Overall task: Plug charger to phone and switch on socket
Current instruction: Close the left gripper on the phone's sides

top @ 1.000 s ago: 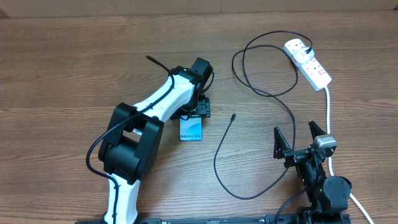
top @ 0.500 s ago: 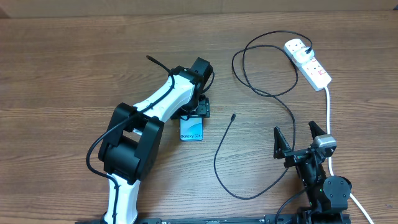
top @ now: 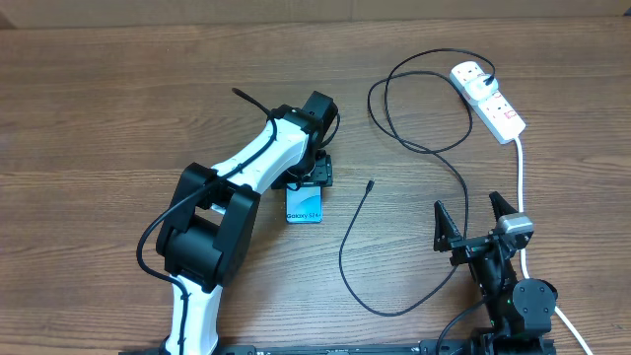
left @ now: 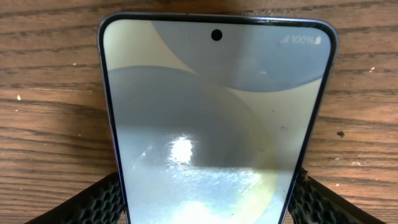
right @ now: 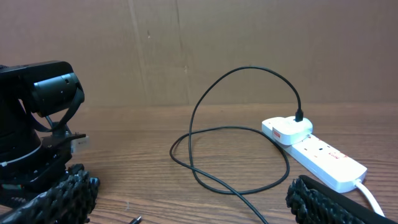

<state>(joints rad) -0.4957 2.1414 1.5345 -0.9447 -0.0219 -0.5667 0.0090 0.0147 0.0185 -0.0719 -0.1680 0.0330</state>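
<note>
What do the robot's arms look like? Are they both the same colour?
No. The left arm has white shells with chunky black joints and a black cable along it. The right arm is mostly black with a small silver block near its wrist. Its fingers are black with bumpy pads.

The overhead view looks straight down on the whole counter [top: 99, 99]. The left wrist view hangs very close above the phone [left: 214, 124], facing down — from overhead that phone is a small patch mid-counter. The right wrist view sits low near the counter's near right corner, looking level toward the far edge; it shares the socket [right: 323, 157] and charger [right: 249, 68] loop with overhead.
</note>
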